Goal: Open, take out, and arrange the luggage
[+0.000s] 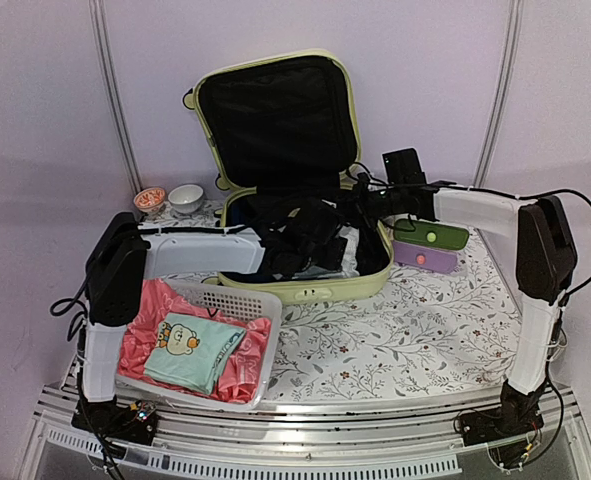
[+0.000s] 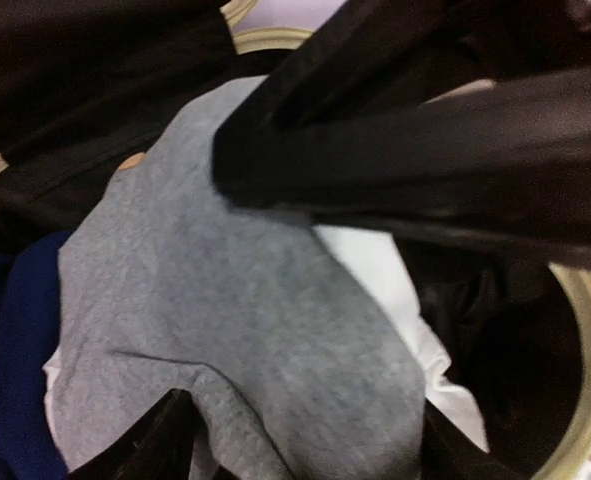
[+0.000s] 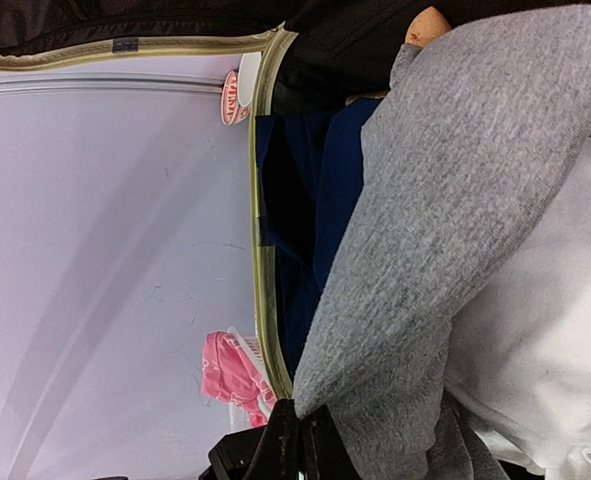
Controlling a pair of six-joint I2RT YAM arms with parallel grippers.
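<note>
While the luggage is sitting open at the back middle of the flower-printed surface, its hard, round-cornered yellow-green lid is leaning upright against the wall, baring the black fabric lining so both arms can get in. The left arm is reaching in from the left and the right arm from the right. A white slatted basket at the front left is holding a crumpled pink garment and a folded mint shirt, probably as the place for unpacked clothes.

From the left wrist, the left fingers are standing wide on either side of a soft grey knit garment, which is lying over a white cloth and beside a navy one. The right gripper's black fingers are crossing above.

From the right wrist, the right fingers are pressing together at the grey garment's edge, just inside the suitcase's pale rim. Whether any cloth is pinched between them I cannot tell.
</note>
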